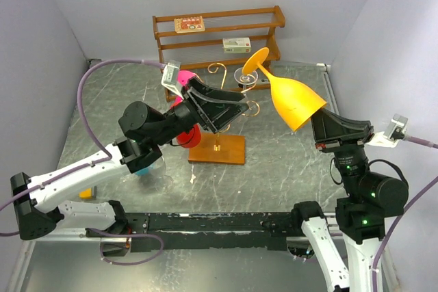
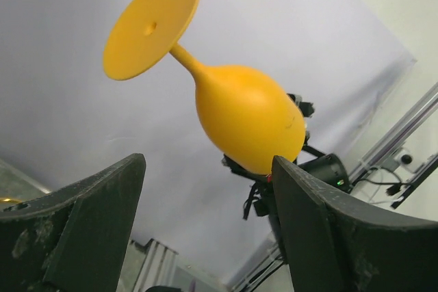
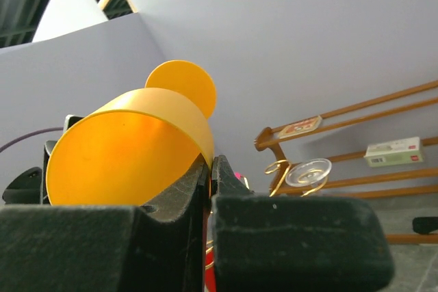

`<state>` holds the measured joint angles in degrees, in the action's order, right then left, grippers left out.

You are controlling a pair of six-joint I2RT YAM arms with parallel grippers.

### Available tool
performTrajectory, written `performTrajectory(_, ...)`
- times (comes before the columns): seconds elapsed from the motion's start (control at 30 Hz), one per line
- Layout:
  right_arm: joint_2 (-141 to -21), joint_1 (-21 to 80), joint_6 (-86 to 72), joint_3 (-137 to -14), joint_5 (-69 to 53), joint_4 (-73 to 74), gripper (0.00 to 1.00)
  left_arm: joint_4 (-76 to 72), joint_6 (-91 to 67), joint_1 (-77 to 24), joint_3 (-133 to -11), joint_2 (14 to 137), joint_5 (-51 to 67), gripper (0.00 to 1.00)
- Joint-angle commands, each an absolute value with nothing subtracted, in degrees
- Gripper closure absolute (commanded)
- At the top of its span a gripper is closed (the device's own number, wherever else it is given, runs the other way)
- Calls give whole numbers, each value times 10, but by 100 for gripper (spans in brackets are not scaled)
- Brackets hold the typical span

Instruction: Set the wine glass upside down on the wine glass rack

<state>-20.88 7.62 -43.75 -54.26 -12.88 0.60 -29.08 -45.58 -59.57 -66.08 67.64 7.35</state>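
The orange wine glass [image 1: 294, 100] hangs in the air at the right, tilted, with its foot up and toward the back left. My right gripper [image 1: 321, 115] is shut on the bowl's rim, one finger inside the bowl [image 3: 130, 152] and one outside; the pinch [image 3: 211, 162] shows in the right wrist view. The wine glass rack [image 1: 217, 148], gold wire on a square wooden base, stands mid-table, its scrolls [image 3: 277, 169] to the left of the glass. My left gripper [image 1: 229, 113] is raised above the rack, open and empty. It faces the glass [image 2: 250, 117], which sits beyond its fingers [image 2: 102, 223].
A clear glass [image 1: 245, 76] hangs on the rack, and a pink one [image 1: 183, 76] and a red one [image 1: 190, 136] sit by the left arm. A brown three-tier shelf [image 1: 219, 32] with small boxes lines the back wall. A blue item [image 1: 147, 165] lies under the left arm.
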Motion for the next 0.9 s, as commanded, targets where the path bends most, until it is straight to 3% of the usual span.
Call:
performTrajectory(0.0,-218,77,-465,-537,-172,-60,100,-388,-490,-616,-667,676,13,15)
performTrajectory(0.37,-238,77,-515,-501,-227,-132,100,-432,-506,-647,-710,726,-50,16)
performTrajectory(0.87,-244,77,-514,-496,-315,-135,100,-462,-523,-658,-694,732,-137,28)
